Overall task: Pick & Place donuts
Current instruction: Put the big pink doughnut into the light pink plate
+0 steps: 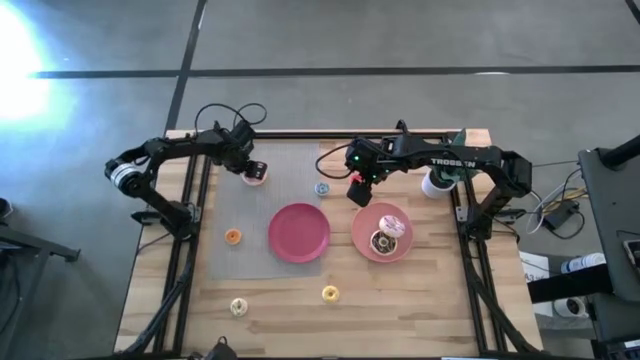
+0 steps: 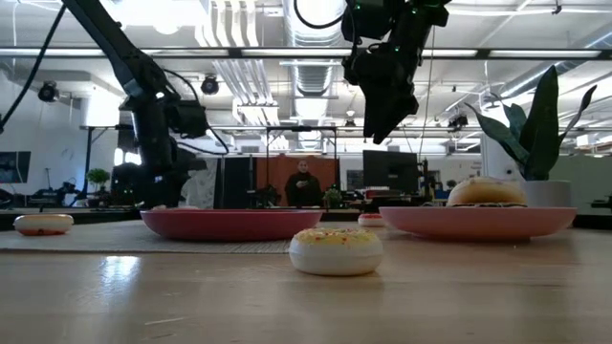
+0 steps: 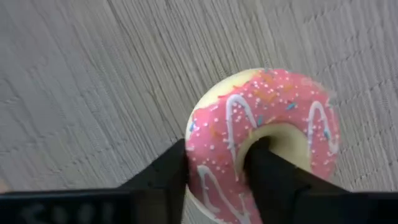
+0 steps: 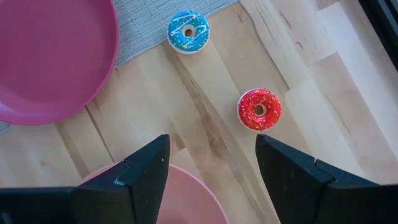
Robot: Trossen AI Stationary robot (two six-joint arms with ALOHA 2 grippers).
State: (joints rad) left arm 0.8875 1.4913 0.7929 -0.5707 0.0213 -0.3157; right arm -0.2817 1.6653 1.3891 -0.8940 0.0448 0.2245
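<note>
My left gripper [image 1: 254, 172] is at the far left of the grey mat [image 1: 270, 265], closing on the pink-frosted donut [image 3: 264, 134]. My right gripper [image 1: 358, 190] hangs open in the air [image 2: 382, 110] over the far rim of the light pink plate [image 1: 362, 240]. That plate holds the lilac-white donut [image 1: 394, 224] and the dark brown donut [image 1: 381, 242]. Below the right gripper's fingers, the blue donut [image 4: 188, 32] and the red donut [image 4: 259, 109] lie on the wood. The orange donut [image 1: 232, 237], yellow donut [image 1: 330, 294] and cream donut [image 1: 238, 307] lie apart on the table. My left gripper is closing on the pink-frosted donut at the near side of its ring [image 3: 214, 162]. One finger [image 3: 270, 171] is inside the hole and the other finger [image 3: 165, 177] is outside the rim. The fingers come from above, pointing down. I cannot tell whether the donut is clear of the mat.
A darker red-pink plate [image 1: 299, 232] sits mid-table on the mat, left of the light pink plate. A white pot with a plant [image 1: 437, 183] stands at the far right, under the right arm. The cream donut [image 2: 336, 250] is closest to the near edge.
</note>
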